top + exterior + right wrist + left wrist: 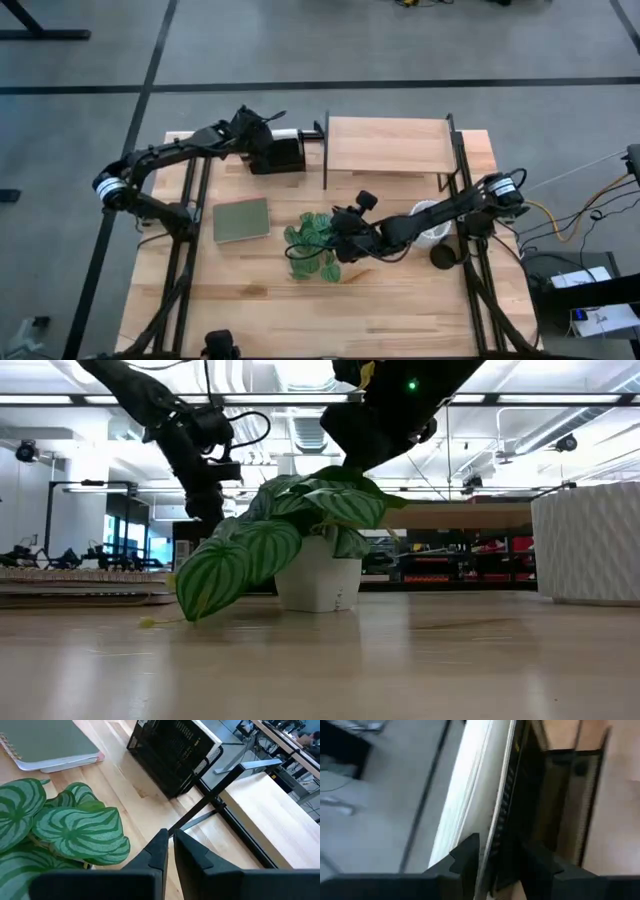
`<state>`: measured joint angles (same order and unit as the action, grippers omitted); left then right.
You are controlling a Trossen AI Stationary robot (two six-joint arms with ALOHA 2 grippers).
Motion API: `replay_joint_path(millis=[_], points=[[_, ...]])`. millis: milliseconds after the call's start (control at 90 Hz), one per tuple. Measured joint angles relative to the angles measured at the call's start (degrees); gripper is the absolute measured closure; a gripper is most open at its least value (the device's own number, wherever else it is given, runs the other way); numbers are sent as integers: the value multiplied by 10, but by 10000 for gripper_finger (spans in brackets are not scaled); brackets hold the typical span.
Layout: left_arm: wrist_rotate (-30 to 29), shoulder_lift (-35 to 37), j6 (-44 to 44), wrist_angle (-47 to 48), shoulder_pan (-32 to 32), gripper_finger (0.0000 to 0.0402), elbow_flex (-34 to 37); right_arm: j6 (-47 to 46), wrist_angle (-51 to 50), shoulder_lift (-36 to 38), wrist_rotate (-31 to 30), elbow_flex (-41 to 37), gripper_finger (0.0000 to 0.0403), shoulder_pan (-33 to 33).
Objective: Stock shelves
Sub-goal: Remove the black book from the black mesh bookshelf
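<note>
The shelves (388, 143), a black metal frame with a pale board, stand at the table's far edge. To their left is a black mesh rack (278, 155) with a white book (292, 133) at its far side. My left gripper (258, 135) reaches in there. A striped-leaf plant (312, 245) stands by the base of its white pot (318, 582) mid-table. My right gripper (340, 226) is shut just above the leaves, with nothing between its fingers (161, 847). My left gripper has one finger (467, 855) on the outer face of the white book (470, 795) and the other (537, 865) on the dark side. The book's edge and the black mesh wall (507, 820) beside it lie between them. Which of the two it pinches I cannot tell.
A green spiral notebook (241, 220) lies flat left of the plant. A white ribbed pot (432, 222) and a small dark round thing (443, 256) sit under my right arm. Bare tabletop lies along the near edge.
</note>
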<state>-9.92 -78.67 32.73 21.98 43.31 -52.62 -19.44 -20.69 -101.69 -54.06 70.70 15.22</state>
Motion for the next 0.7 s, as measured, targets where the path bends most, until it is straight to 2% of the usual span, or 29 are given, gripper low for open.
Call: replay_joint_path(millis=[256, 344, 522, 700], points=[[3, 0, -2, 7, 0, 308, 0, 0, 0, 0, 0, 0, 389, 0], [12, 0, -2, 12, 0, 327, 0, 0, 0, 0, 0, 0, 389, 0], [13, 0, -2, 10, 0, 392, 0, 0, 0, 0, 0, 0, 389, 0], [-18, 4, -4, 11, -8, 399, -9, 0, 0, 0, 0, 0, 389, 0]])
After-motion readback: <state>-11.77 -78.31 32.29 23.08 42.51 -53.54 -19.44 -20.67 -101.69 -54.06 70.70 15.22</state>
